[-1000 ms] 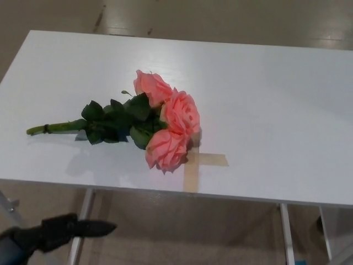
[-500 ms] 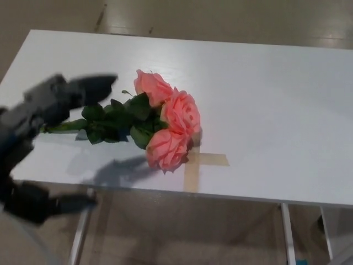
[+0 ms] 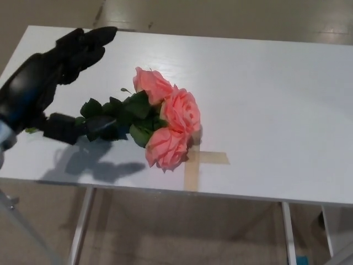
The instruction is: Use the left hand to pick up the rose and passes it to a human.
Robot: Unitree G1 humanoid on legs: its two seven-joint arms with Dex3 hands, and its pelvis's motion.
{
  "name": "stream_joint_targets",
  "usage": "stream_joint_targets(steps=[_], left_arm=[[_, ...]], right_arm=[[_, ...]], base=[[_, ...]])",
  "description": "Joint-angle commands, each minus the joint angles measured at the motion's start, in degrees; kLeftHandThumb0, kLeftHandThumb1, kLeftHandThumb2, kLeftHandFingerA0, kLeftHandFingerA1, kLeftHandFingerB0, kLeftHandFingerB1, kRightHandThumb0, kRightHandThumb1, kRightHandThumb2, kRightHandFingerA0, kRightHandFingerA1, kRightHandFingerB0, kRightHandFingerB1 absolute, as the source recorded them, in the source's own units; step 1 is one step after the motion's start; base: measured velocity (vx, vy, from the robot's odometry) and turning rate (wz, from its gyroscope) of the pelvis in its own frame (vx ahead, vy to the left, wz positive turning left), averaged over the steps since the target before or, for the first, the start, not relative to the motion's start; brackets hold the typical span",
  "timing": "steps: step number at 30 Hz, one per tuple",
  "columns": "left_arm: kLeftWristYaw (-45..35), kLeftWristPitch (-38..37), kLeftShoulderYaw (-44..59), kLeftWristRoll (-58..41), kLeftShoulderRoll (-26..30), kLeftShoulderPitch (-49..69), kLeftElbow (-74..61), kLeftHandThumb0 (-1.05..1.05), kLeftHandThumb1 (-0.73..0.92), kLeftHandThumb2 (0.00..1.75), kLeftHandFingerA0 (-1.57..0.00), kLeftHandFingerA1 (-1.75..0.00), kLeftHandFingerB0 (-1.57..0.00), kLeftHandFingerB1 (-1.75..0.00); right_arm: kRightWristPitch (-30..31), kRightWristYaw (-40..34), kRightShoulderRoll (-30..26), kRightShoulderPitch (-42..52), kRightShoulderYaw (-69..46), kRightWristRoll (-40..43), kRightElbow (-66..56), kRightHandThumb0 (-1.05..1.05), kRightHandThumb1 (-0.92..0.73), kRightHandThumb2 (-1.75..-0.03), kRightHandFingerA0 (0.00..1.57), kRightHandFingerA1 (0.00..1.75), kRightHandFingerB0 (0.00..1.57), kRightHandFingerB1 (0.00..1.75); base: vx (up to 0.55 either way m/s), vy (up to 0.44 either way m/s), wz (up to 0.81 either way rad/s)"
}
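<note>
Pink rose bunch point(image 3: 165, 124) lies flat on the white table point(image 3: 265, 105), blooms beside a tape cross point(image 3: 199, 163) (stem end hidden). Left hand point(image 3: 47, 88) is over the stem — fingers point(image 3: 88, 41) spread wide above, thumb point(image 3: 83, 127) low by the leaves, not closed on anything.

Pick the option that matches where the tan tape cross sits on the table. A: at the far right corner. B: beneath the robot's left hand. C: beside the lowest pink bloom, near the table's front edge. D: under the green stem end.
C: the tape cross lies just right of the lowest bloom of the rose, close to the front edge of the table, away from the left hand.
</note>
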Motion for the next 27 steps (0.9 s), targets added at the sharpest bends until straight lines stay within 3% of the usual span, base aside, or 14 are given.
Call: stream_joint_targets(steps=[1,2,3,15,26,27], left_arm=[[7.81,2.23,-6.13,14.17,-0.24,-7.15,11.57,-0.76,0.44,0.61,0.0,-0.17,0.0,-0.22],[8.45,3.38,-7.44,15.64,-0.14,-8.37,13.52,-0.76,0.45,0.59,0.0,-0.18,0.0,-0.23],[9.59,4.16,-9.32,17.65,-0.33,-10.39,17.73,-0.6,0.35,0.79,0.0,-0.15,0.0,-0.22],[14.49,3.04,-18.72,24.32,-2.6,-16.25,31.39,-0.61,0.35,0.79,0.0,-0.16,0.0,-0.23],[15.83,1.44,-21.16,26.75,-5.48,-19.75,39.35,-0.61,0.35,0.8,0.0,-0.16,0.0,-0.24],[15.56,1.68,-21.6,27.22,-5.85,-20.11,39.69,-0.6,0.36,0.8,-0.01,-0.18,-0.02,-0.26]], right_arm=[[-0.02,0.26,-0.63,0.76,-0.25,0.16,0.11,-0.53,-0.63,-0.6,0.62,0.44,0.48,0.38],[-0.14,0.3,-0.66,0.97,-0.17,0.08,0.07,-0.53,-0.63,-0.6,0.62,0.44,0.48,0.38],[-0.18,0.38,-0.54,1.1,-0.29,0.23,0.07,-0.53,-0.63,-0.6,0.62,0.44,0.48,0.38],[-0.32,0.81,-0.42,1.35,-1.06,0.63,0.03,-0.51,-0.63,-0.6,0.62,0.44,0.47,0.39],[-0.51,0.78,-0.33,1.58,-1.06,0.35,0.0,-0.5,-0.63,-0.6,0.62,0.44,0.47,0.39],[-0.63,0.79,-0.29,1.63,-1.06,0.37,-0.03,-0.54,-0.51,-0.84,0.57,0.57,0.44,0.52]], base=[[0.0,0.0,0.0],[0.0,0.0,0.0],[0.0,0.0,0.0],[0.0,0.0,0.0],[0.0,0.0,0.0],[0.0,0.0,0.0]])
